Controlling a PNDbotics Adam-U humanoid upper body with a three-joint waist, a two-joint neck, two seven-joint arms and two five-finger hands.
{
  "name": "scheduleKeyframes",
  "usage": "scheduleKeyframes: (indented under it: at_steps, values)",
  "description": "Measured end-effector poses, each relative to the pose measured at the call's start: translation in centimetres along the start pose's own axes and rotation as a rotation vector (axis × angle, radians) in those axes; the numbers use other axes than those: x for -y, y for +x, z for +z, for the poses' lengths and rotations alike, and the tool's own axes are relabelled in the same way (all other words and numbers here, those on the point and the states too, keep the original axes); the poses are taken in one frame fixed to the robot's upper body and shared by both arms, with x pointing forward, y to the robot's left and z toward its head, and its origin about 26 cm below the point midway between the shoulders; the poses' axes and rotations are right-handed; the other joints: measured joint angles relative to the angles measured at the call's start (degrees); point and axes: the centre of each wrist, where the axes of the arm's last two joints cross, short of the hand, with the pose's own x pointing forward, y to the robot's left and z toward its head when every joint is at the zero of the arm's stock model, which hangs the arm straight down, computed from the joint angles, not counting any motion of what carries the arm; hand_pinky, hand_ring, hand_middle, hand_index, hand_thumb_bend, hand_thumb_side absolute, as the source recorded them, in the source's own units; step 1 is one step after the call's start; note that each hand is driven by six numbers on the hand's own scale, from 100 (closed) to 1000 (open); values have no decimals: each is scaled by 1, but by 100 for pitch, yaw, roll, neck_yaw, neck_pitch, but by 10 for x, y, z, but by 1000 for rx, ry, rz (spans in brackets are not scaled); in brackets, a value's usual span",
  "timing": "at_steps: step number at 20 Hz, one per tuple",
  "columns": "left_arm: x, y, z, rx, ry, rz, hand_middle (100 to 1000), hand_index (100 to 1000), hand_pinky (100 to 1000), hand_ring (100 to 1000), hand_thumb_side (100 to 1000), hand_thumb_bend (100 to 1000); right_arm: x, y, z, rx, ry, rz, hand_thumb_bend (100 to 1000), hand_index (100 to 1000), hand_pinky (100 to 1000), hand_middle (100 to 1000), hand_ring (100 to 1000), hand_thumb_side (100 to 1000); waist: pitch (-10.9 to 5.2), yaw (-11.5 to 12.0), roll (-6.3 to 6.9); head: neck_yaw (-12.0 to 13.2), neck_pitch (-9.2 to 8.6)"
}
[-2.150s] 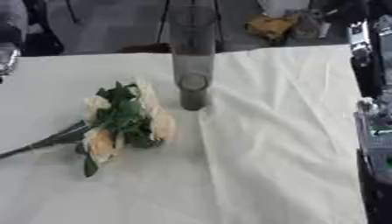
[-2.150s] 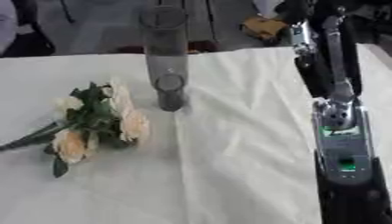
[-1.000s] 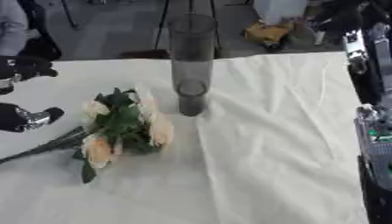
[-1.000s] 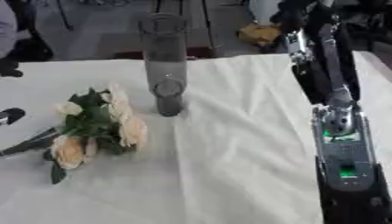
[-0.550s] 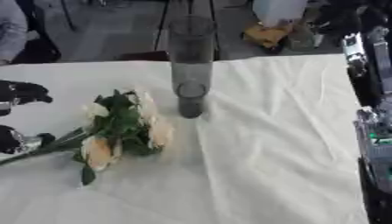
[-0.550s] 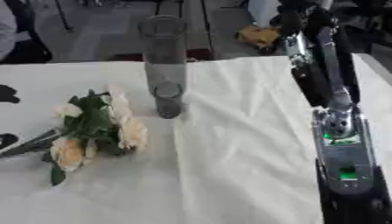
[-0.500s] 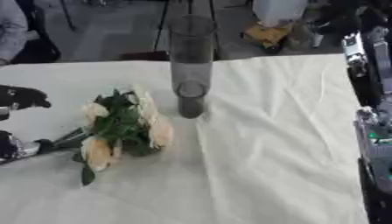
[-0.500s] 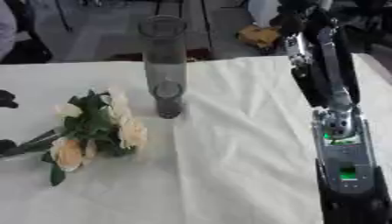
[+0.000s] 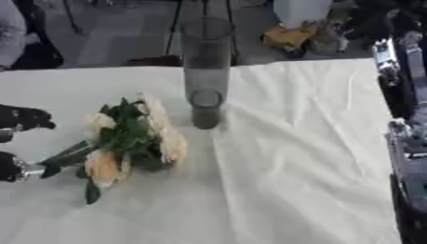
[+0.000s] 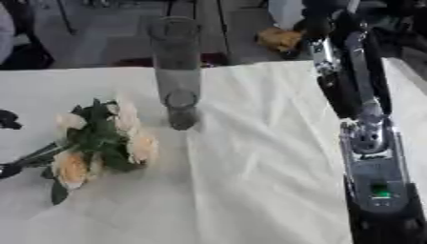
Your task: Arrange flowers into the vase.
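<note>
Left eye view, black left hand (image 9: 18,143) spread around the stem ends of the cream-and-peach bouquet (image 9: 125,138), blooms pointing up-right toward the tall grey glass vase (image 9: 205,76).

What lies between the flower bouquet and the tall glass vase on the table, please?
Nothing: only a short stretch of bare cream tablecloth separates the flower bouquet from the glass vase, as the left eye view shows best.
</note>
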Motion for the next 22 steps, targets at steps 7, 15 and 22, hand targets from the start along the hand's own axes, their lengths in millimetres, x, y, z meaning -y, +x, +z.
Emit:
scheduleKeyframes:
  at_steps: [7,15,22]
  values:
    - [11,1,-24,-19,5,-11,1000,1000,1000,1000,884,385,0,0,0,2,1,-5,157,853,651,578,816,1000,34,-37,-16,32,-40]
    - [23,1,-47,-39,-24,-18,1000,1000,1000,1000,881,389,0,0,0,4,2,-8,158,854,651,577,817,1000,69,-91,-29,71,-53]
    - [32,0,-59,-63,-50,-27,1000,1000,1000,995,839,349,0,0,0,4,2,-10,157,854,652,575,818,1000,105,-112,-31,109,-100]
